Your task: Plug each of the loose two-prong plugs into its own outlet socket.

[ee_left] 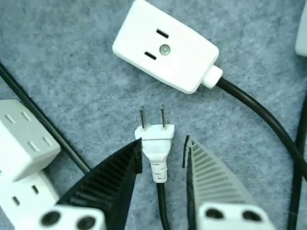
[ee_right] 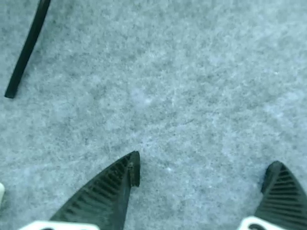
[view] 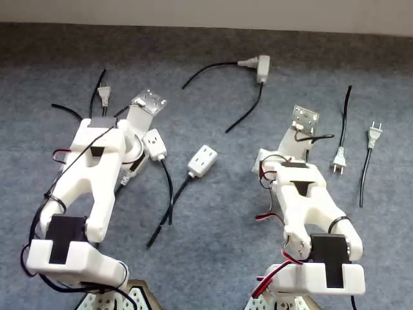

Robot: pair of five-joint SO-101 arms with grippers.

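A white two-prong plug [ee_left: 156,141] on a black cord lies on the grey carpet between the fingers of my left gripper [ee_left: 161,146]. The gripper is open: one finger [ee_left: 120,172] touches the plug's side, the other stands a little off it. The prongs point at a white outlet socket [ee_left: 165,48] a short way ahead. My right gripper [ee_right: 204,170] is open over bare carpet. In the high view the left gripper [view: 143,119] is beside an outlet [view: 155,143], and the right gripper [view: 298,137] is at centre right. Two loose plugs [view: 339,160] [view: 373,134] lie to its right.
Another outlet [view: 201,160] lies mid-table and a third [view: 261,64] at the back. A further plug [view: 103,95] lies at the back left. Two multi-socket blocks [ee_left: 24,143] [ee_left: 24,203] sit beside the left gripper. A black cord end [ee_right: 24,52] lies ahead of the right gripper.
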